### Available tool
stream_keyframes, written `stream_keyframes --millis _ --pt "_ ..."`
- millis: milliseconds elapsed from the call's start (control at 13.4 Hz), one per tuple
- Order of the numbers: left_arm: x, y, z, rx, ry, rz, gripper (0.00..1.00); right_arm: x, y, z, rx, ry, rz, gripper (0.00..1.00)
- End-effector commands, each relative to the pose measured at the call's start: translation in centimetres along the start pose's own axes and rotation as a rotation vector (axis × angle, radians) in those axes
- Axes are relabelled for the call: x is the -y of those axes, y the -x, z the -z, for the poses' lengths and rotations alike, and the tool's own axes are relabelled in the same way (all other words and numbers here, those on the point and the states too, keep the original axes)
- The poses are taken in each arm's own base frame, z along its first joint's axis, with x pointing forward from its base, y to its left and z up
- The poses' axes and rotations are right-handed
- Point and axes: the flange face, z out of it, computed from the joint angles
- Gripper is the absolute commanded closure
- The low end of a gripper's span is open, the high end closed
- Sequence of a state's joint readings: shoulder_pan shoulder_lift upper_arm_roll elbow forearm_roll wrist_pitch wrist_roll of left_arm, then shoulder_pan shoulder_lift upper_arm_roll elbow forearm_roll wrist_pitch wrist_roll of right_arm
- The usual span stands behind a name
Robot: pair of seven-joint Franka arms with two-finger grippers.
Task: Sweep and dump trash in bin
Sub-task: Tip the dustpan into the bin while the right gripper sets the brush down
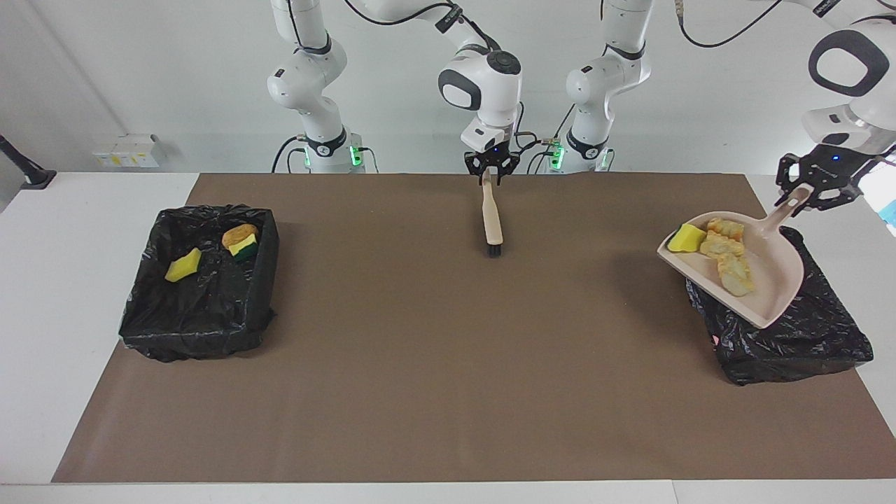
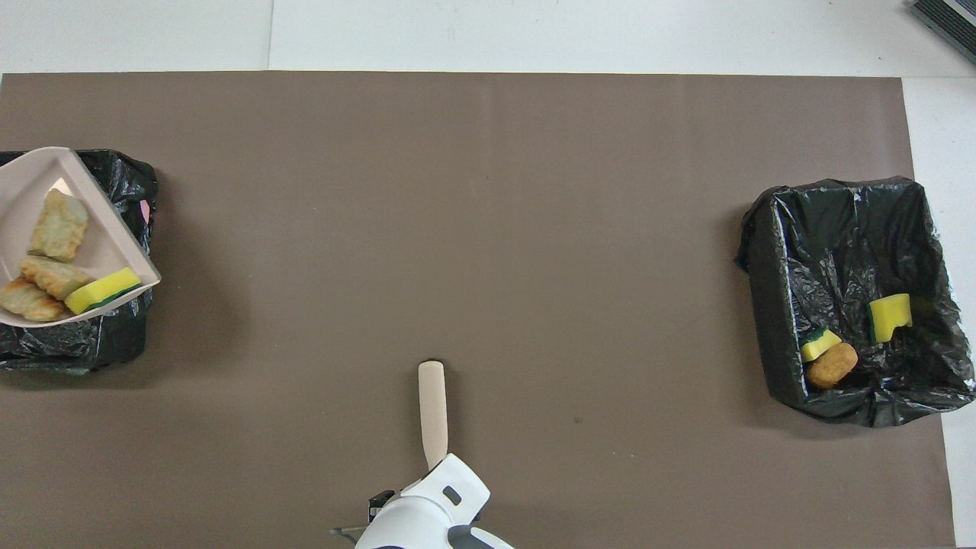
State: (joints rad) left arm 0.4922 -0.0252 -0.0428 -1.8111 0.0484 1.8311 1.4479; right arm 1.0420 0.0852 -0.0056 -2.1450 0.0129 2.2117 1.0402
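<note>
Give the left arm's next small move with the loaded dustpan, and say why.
Probably carry the beige dustpan farther out over the bin. The left gripper holds its handle, raised over the black-lined bin at the left arm's end of the table, and the green-and-yellow sponge and tan fried dumplings lie in it.

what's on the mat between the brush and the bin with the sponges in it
Nothing: between the brush and that bin the overhead view shows only bare brown mat.

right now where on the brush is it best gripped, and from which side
The brush is best taken by its pale handle end nearest the robots, from above, closing across its narrow width. It points away from the robots, bristles at the farther end, and the right gripper is at the nearer end.
</note>
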Motion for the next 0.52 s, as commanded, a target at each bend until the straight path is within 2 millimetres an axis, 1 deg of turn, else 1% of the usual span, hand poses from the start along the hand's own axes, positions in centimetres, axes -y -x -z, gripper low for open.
stream_keyframes --millis 0,150,225,374,449 --pt "2.7 2.5 1.3 0.104 -0.029 -0.02 1.0 -0.8 -2.5 3.9 -0.01 0.024 -0.012 0.0" --pt "3.2 5.1 0.8 0.149 -0.029 0.006 1.0 -2.7 -4.9 6.9 -0.013 0.014 0.014 0.0" --pt "3.6 5.8 0.0 0.172 -0.025 0.008 1.0 -3.8 -6.2 8.3 -0.007 0.019 0.031 0.0" --pt "4.7 6.1 -0.8 0.234 -0.042 -0.015 1.0 -6.4 -9.1 11.4 0.027 0.033 0.078 0.0" --pt "5.4 6.4 0.0 0.274 -0.065 -0.024 1.0 -7.9 -10.8 13.2 0.045 0.043 0.103 0.0"
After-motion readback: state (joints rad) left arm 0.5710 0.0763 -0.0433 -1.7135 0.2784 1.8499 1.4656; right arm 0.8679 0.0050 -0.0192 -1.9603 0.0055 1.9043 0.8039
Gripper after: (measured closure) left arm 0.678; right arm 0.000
